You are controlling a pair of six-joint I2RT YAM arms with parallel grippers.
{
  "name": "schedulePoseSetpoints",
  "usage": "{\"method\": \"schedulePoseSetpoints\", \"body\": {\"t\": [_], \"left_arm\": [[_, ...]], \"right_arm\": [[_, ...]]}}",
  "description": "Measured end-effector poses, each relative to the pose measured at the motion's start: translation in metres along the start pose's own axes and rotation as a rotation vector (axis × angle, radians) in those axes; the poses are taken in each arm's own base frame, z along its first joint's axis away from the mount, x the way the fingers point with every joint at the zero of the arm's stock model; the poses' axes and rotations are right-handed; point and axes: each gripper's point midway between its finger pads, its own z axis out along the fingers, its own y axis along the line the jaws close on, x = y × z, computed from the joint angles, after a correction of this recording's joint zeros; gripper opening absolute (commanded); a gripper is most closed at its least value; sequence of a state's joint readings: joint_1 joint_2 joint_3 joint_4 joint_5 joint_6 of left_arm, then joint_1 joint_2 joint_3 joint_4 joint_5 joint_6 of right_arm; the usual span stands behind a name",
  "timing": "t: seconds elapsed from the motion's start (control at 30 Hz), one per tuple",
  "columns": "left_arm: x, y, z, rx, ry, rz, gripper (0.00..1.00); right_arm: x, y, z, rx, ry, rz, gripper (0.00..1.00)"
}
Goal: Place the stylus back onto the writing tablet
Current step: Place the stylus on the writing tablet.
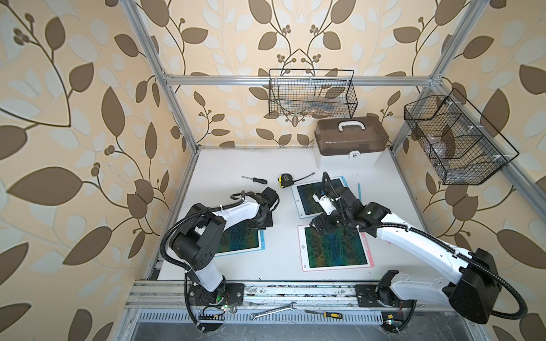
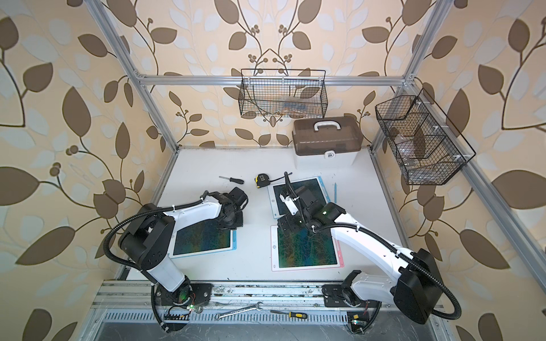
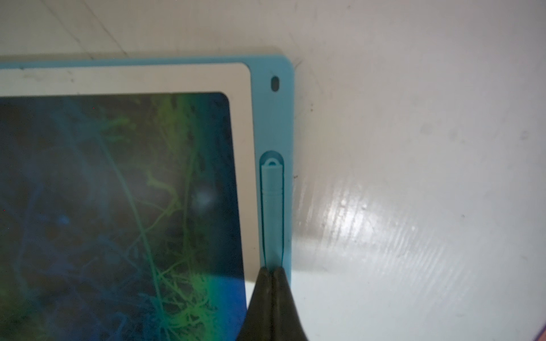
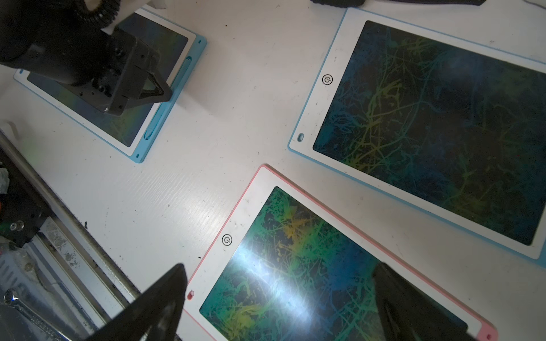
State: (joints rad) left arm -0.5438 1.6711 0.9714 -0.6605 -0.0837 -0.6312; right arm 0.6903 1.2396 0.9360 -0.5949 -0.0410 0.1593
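Note:
A light-blue stylus (image 3: pixel 272 206) lies in the side slot of the blue-framed writing tablet (image 3: pixel 271 118) at the left of the table (image 1: pixel 239 245). My left gripper (image 3: pixel 273 270) is shut, its tips pressed together over the stylus with nothing between them; in both top views it stands at that tablet's far right corner (image 1: pixel 261 226) (image 2: pixel 229 226). My right gripper (image 4: pixel 280 283) hangs open over the far left corner of a pink-framed tablet (image 4: pixel 245 203) (image 1: pixel 302 248). A second blue stylus (image 1: pixel 359 192) (image 2: pixel 335 192) lies loose on the table, right of the far blue tablet (image 1: pixel 297 200).
A tape measure (image 1: pixel 285 180) and a screwdriver (image 1: pixel 254 179) lie behind the tablets. A brown-lidded box (image 1: pixel 350 141) stands at the back right, with wire baskets (image 1: pixel 313 94) (image 1: pixel 455 141) on the frame. A wrench (image 1: pixel 273 311) and a yellow screwdriver (image 1: pixel 325 314) lie on the front rail.

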Motion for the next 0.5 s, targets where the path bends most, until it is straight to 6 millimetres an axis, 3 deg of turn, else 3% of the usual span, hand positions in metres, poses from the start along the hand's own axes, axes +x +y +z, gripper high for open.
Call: {"method": "schedulePoseSetpoints", "body": {"t": [0.5], "left_arm": [[0.0004, 0.0, -0.0005, 0.015, -0.015, 0.022, 0.0]], "right_arm": [[-0.0025, 0.0004, 0.0006, 0.0, 0.0, 0.0, 0.98]]}}
